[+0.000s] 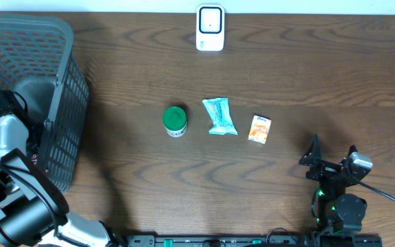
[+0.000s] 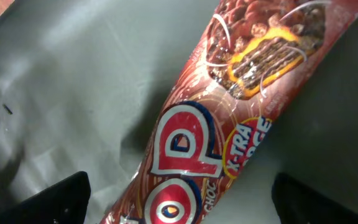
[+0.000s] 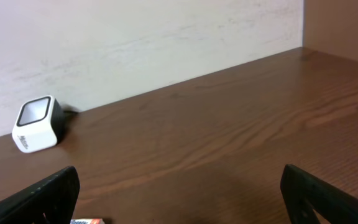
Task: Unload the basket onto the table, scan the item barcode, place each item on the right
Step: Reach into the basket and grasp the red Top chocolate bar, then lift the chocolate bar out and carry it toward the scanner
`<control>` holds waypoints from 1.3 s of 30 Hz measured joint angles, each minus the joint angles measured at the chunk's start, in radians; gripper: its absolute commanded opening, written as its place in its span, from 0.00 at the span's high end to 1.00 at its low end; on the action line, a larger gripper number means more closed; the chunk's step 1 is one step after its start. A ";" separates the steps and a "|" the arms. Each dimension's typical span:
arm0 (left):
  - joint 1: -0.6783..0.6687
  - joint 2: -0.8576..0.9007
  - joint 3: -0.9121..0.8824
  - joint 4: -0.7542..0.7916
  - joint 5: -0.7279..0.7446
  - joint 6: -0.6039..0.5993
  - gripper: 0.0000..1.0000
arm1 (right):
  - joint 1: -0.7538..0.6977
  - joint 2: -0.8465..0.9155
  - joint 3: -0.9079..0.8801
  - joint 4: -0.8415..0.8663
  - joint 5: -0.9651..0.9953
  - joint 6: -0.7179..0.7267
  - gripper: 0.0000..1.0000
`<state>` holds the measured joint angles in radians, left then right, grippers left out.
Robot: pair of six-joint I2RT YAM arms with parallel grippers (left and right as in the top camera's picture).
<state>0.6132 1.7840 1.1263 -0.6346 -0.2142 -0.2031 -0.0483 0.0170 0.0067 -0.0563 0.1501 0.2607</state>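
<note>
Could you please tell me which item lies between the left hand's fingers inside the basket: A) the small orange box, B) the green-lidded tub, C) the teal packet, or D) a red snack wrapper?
D: the left wrist view shows the red snack wrapper lying on the grey floor of the basket, with the left hand open and one finger on either side of it.

Overhead: top-down, far, whole tabletop (image 1: 307, 75).
L wrist: v. close, inside basket (image 1: 64, 79).
R wrist: low, front edge, faces back; shares scanner (image 3: 37, 123) w/ overhead.
</note>
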 measured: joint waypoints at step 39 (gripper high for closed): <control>-0.006 -0.671 0.131 0.074 0.351 -0.013 0.93 | 0.000 0.000 0.000 0.000 0.000 0.000 0.01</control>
<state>0.6075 1.1130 1.2572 -0.5602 0.1371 -0.2157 -0.0483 0.0170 0.0067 -0.0563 0.1501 0.2607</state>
